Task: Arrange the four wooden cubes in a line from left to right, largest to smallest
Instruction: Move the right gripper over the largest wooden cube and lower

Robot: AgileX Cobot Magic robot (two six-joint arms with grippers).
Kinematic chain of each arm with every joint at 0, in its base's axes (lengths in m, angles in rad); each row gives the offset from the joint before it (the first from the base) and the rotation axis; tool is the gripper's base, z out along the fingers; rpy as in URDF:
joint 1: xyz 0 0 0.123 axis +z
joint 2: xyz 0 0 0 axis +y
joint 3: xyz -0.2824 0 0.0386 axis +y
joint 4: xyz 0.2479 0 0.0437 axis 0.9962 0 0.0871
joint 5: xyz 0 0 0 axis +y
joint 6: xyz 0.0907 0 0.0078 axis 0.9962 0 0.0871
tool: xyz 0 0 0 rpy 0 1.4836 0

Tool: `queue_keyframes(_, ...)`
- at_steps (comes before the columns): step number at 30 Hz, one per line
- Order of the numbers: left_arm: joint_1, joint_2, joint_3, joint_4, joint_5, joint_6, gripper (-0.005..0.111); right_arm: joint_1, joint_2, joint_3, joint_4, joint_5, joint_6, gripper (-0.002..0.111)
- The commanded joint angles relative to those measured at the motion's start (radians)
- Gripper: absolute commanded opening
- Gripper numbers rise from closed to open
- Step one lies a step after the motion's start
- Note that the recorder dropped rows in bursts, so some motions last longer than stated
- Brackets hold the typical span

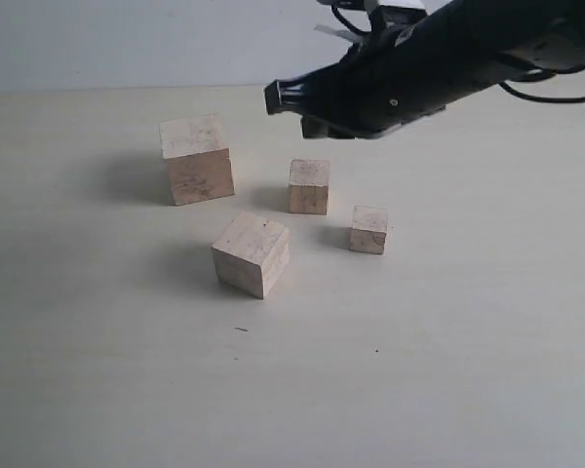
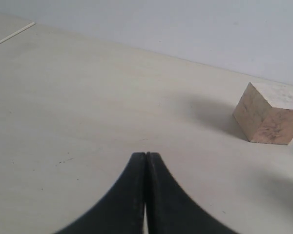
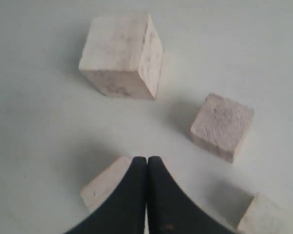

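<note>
A sorting step is judged in hand: largest cube (image 1: 197, 161), second cube (image 1: 252, 255), third cube (image 1: 309, 187) and smallest cube (image 1: 369, 231) are ordered left to right but staggered. The right gripper (image 3: 147, 161) is poised above them. It and the left gripper (image 2: 146, 157) are pressed together, empty. Opening, then aligning the second cube, seems called for.

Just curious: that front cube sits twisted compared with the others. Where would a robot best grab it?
Probably from above, pinching two opposite side faces of the front cube, with the grip turned to match its skew. Nothing crowds it.
</note>
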Motion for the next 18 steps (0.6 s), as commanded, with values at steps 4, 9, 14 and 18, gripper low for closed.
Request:
queue_keyframes(4,0.000,-0.005,0.003,-0.008,-0.002,0.001,0.000,0.003,0.017,-0.183,0.015,0.057,-0.166,0.004)
queue_keyframes(9,0.000,-0.005,0.003,-0.008,-0.002,0.001,0.000,0.003,0.089,-0.257,0.015,0.095,-0.166,0.025)
queue_keyframes(14,0.000,-0.005,0.003,-0.008,-0.002,0.001,0.000,0.003,0.197,-0.323,0.130,0.151,-0.265,0.065)
queue_keyframes(18,0.000,-0.005,0.003,-0.008,-0.002,0.001,0.000,0.003,0.291,-0.417,0.188,0.251,-0.443,0.088)
